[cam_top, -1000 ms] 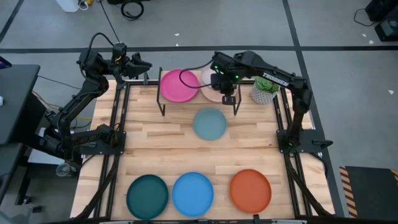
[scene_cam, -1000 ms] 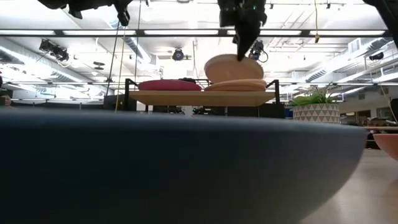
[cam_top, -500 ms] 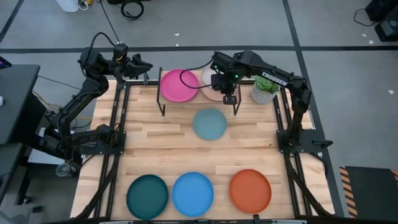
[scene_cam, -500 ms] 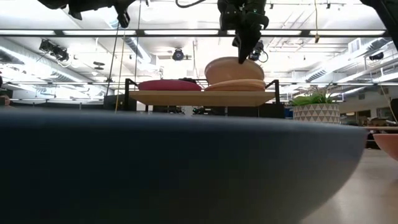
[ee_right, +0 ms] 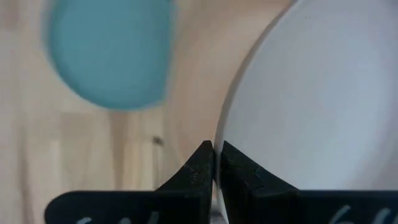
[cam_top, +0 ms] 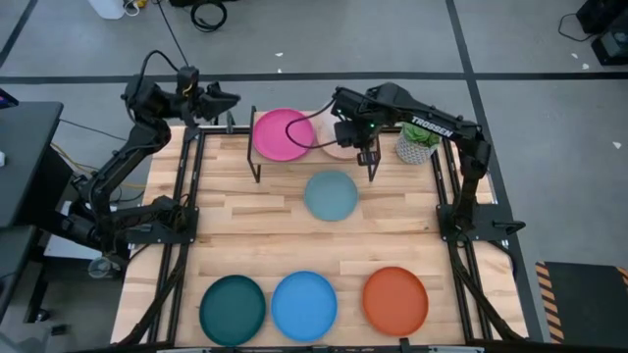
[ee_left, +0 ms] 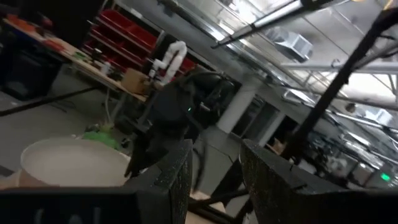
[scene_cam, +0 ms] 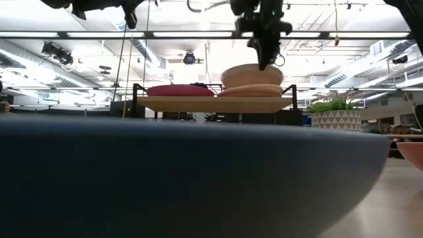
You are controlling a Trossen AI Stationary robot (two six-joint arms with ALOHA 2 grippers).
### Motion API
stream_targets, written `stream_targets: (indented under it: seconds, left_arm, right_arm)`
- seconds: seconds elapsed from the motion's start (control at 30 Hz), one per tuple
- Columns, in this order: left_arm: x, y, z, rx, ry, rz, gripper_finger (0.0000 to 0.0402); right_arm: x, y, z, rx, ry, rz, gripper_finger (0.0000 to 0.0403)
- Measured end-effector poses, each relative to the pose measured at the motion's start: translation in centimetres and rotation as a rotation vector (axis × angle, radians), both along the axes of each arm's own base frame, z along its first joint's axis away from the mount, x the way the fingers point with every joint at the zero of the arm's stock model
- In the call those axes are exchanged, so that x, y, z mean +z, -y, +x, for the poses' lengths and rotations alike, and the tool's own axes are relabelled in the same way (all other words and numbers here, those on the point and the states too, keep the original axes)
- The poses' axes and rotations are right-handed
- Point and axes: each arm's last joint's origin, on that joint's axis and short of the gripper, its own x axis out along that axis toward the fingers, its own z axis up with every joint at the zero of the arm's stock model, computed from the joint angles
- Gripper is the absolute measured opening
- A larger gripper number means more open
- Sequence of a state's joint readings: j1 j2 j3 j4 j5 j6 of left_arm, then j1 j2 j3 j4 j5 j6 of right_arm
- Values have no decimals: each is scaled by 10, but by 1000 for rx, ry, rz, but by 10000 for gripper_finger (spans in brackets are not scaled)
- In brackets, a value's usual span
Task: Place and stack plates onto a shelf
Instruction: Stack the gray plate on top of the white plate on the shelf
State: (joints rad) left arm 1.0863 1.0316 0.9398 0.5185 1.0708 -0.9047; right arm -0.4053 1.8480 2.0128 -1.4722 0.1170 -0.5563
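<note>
Plates are the matter here, and they lie in three groups. Biggest is the slatted desk [cam_top: 245, 235], which carries the shelf [cam_top: 257, 157] along its far edge, because the plates must end there. Along the near edge wait three plates in a row, dark teal [cam_top: 233, 308], bright blue [cam_top: 304, 306] and orange [cam_top: 395, 301], probably kept apart so that each can be picked alone. A pale blue plate [cam_top: 331, 195] lies just in front of the shelf. On the shelf the magenta plate [cam_top: 283, 135] sits at the left, and at the right a cream plate [scene_cam: 252, 75] rests tilted on a salmon one [scene_cam: 254, 90]; I judge it is being lowered onto this pile. A potted plant [cam_top: 417, 143] stands beside the shelf.

The right claw [scene_cam: 266, 61] is above the shelf and its fingers are pressed together on the rim of the cream plate. The left claw [ee_left: 214, 168] hangs off the desk's far left corner, fingers apart, holding nothing.
</note>
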Motion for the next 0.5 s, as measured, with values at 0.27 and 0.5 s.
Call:
stream_targets:
  seconds: [0.27, 0.5]
  left_arm:
    - [17, 1, 3, 140, -104, 32, 142]
    - [12, 15, 2, 477, -518, 57, 142]
  right_arm:
    - [-20, 9, 1, -23, -26, -3, 27]
    - [-39, 14, 4, -37, -41, -11, 36]
